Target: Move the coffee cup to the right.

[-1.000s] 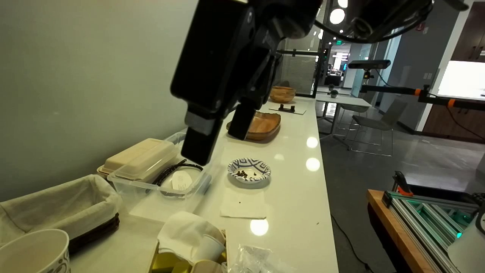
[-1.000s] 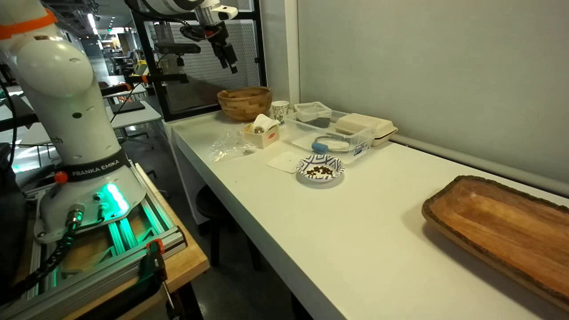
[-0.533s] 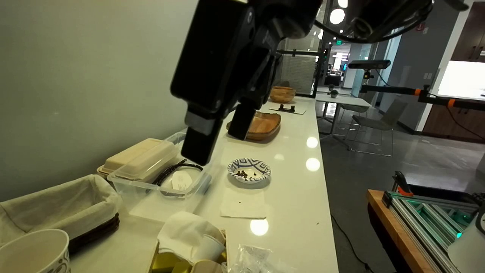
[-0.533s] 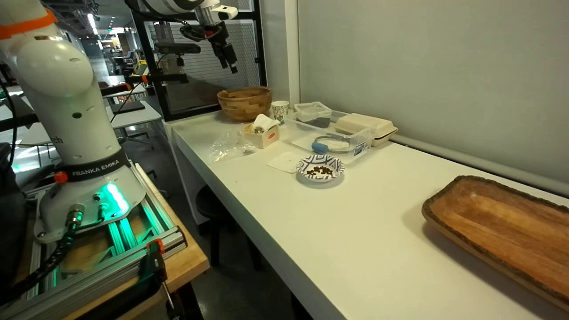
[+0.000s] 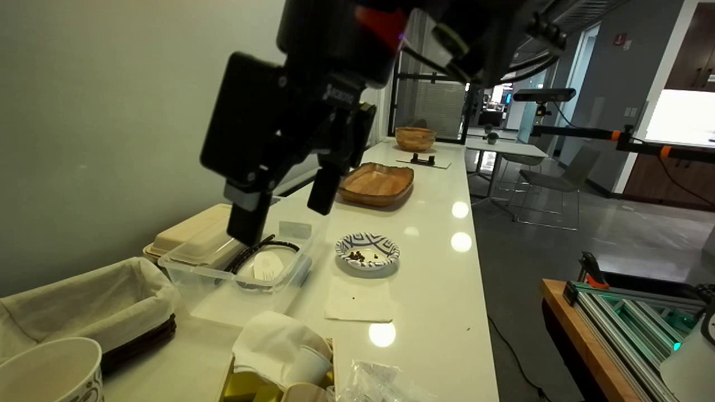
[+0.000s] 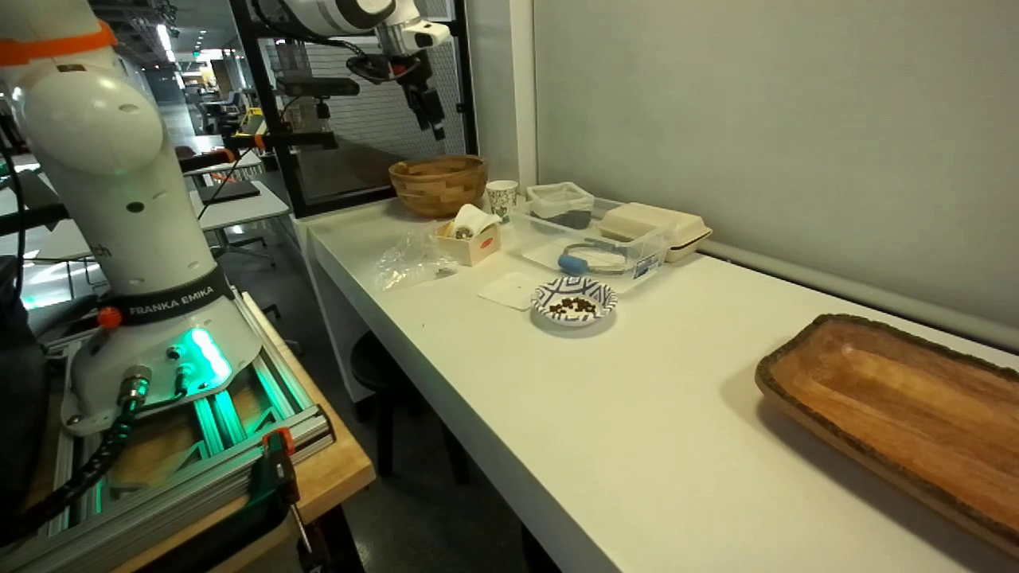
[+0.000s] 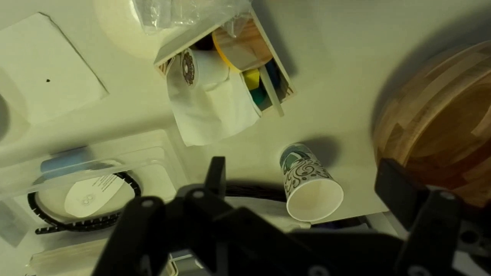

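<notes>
The coffee cup is a white paper cup with a printed swirl pattern. It stands upright on the counter in both exterior views (image 5: 50, 371) (image 6: 502, 200), cut off by the frame edge in the close one. In the wrist view the cup (image 7: 312, 191) shows between and beyond the fingertips, its open mouth towards the camera. My gripper (image 7: 305, 176) is open and empty, with one finger to each side of the cup in that picture. In both exterior views the gripper (image 5: 286, 209) (image 6: 434, 131) hangs high above the counter, well apart from the cup.
A wooden bowl (image 6: 438, 187) stands beside the cup. A small box with a napkin (image 6: 478, 249), a lined basket (image 5: 100, 307) and a clear tub (image 6: 541, 253) are near it. A patterned bowl (image 6: 573, 302) and a wooden tray (image 6: 884, 414) stand farther along the counter.
My gripper has moved sideways towards the wall and a little lower within the last half second, still open. It was still before that. The cup and other objects have not moved.
</notes>
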Controlling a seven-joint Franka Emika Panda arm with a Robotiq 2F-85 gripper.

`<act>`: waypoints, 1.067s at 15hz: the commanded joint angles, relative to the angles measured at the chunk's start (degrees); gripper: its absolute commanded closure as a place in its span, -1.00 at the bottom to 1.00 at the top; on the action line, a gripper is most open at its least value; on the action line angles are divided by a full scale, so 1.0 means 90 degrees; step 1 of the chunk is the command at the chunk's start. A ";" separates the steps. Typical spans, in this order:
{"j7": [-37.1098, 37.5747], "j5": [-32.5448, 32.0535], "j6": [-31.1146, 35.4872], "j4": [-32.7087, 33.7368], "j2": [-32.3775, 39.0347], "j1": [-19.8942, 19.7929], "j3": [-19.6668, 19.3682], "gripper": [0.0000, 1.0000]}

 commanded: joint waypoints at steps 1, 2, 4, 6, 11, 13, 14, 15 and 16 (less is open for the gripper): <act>-0.0099 -0.0066 0.0107 0.0978 0.1316 0.0125 -0.0225 -1.00; -0.0113 -0.0123 0.0109 0.1221 0.1609 0.0162 -0.0276 -1.00; -0.0338 -0.0054 0.0237 0.1709 0.2215 0.0277 -0.0384 -1.00; -0.0431 -0.0063 0.0371 0.2192 0.2770 0.0406 -0.0498 -1.00; -0.0556 -0.0012 0.0696 0.3310 0.3940 0.0697 -0.0821 -1.00; -0.0575 0.0017 0.0719 0.3682 0.4292 0.0776 -0.0939 -1.00; -0.0608 0.0030 0.0689 0.3862 0.4455 0.0796 -0.0985 -1.00; -0.0607 0.0056 0.0679 0.4014 0.4595 0.0817 -0.1025 -1.00; -0.0614 0.0088 0.0714 0.4155 0.4729 0.0828 -0.1048 -1.00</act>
